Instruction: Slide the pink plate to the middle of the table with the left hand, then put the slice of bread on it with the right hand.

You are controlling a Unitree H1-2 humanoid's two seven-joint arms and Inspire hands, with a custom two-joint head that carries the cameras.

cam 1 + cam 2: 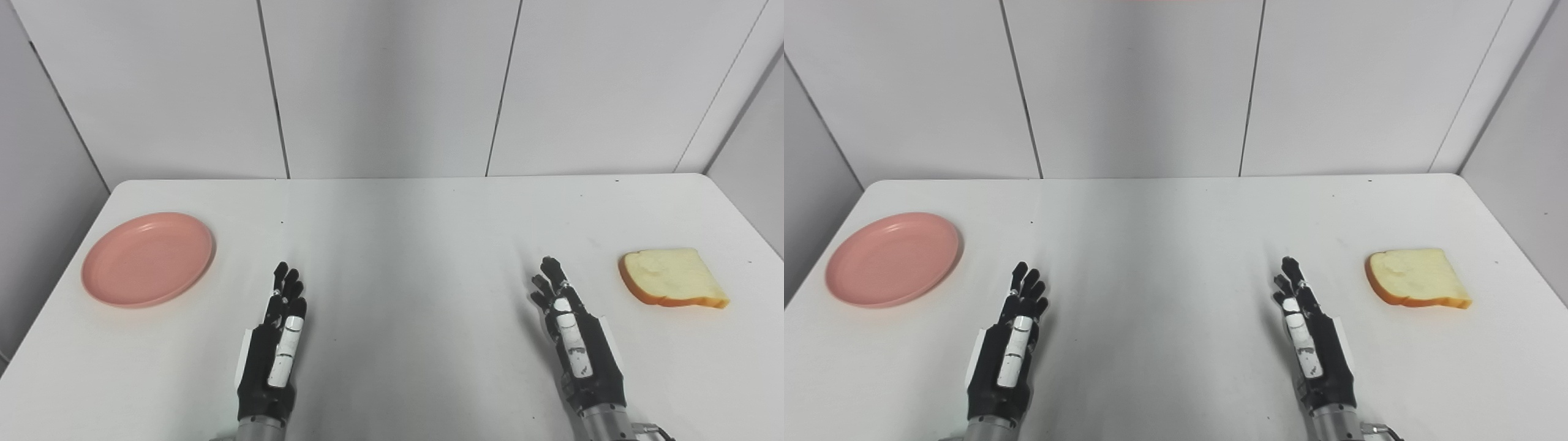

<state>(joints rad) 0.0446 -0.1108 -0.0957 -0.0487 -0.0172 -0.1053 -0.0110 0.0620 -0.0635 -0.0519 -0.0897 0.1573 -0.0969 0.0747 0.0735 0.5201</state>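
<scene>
Nearest the bottom edge of the frame, both arms enter and lie low over the white table (392,245). The left hand (278,343) sits lower left of centre, turned on edge with its fingers (288,285) extended straight toward the far wall and held close together. It holds nothing. The right hand (569,331) mirrors it lower right of centre, also on edge, fingers stretched out, nothing in its grasp. Whether either hand rests on the table or hangs just above it cannot be settled from this angle.

Farther up the frame, at the left side, lies the pink plate (147,258), flat, upright and bare, near the table's left edge. It lies up and to the left of the left hand's fingertips, apart from them, with bare table between. At the right side, at about the same depth, lies the slice of bread (674,277), flat on the table, crust facing the near edge, its long axis running roughly left to right across the frame. It sits to the right of the right hand and about level with its fingers.

Judgement: neither step has begun. The plate is the left hand's nearer object, the bread the right's. The coming move calls for the left hand to travel toward the upper left, reach the plate's far or left rim, and draw it rightward to the open centre of the table between the two hands.
</scene>
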